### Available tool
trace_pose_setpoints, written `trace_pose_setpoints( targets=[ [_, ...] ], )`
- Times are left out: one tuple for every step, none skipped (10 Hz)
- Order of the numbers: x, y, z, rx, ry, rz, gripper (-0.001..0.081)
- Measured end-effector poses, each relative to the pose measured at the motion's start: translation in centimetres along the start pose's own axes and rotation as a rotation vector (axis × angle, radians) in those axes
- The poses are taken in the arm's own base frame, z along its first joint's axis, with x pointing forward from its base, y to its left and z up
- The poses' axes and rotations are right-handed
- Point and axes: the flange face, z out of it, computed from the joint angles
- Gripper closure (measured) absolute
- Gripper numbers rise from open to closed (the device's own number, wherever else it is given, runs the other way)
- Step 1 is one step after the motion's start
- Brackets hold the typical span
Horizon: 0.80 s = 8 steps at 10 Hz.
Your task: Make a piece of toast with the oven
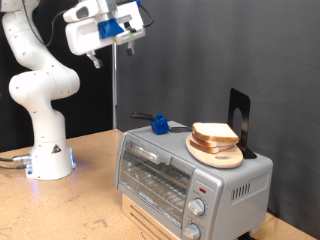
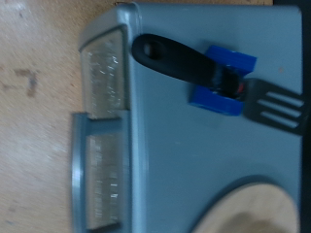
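The oven (image 1: 185,172) is a silver box with a glass door, a bar handle and two round knobs (image 1: 198,210); its door is shut. Pale bread with a tan crust (image 1: 214,133) lies on a round wooden board (image 1: 216,153) on the oven's top. It is a pile of slices, not a single one. My gripper (image 1: 112,50) hangs high above the oven's left end in the exterior view and holds nothing. The wrist view looks down on the oven top (image 2: 185,155), the door handle (image 2: 77,170) and the board's edge (image 2: 255,206); no fingers show in it.
A black-handled slotted spatula in a blue block (image 1: 156,123) lies on the oven top, also in the wrist view (image 2: 216,78). A black upright stand (image 1: 238,118) is behind the board. The oven sits on a wooden crate (image 1: 150,222). The robot base (image 1: 48,150) stands at the left.
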Motion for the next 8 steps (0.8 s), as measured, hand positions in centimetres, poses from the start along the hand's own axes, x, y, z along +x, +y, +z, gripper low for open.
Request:
trace_pose_setpoints(
  targets=[
    [0.7,-1.3,1.0,0.023,0.021,-0.026,0.0124],
    [1.3,-2.4,2.1,0.032,0.046,-0.012,0.0124],
    [1.8,-3.3,3.5,0.025,0.069,0.064,0.0124],
    [2.2,-4.0,4.4,0.018,0.092,0.139,0.0124],
    [2.2,-3.9,4.2,0.018,0.088,0.104,0.0124],
    [2.3,-3.7,4.1,0.020,0.070,0.056,0.0124],
    [2.6,-3.4,4.0,0.031,0.056,0.016,0.0124],
    [3.2,-2.9,4.1,0.041,0.043,0.001,0.0124]
  ],
)
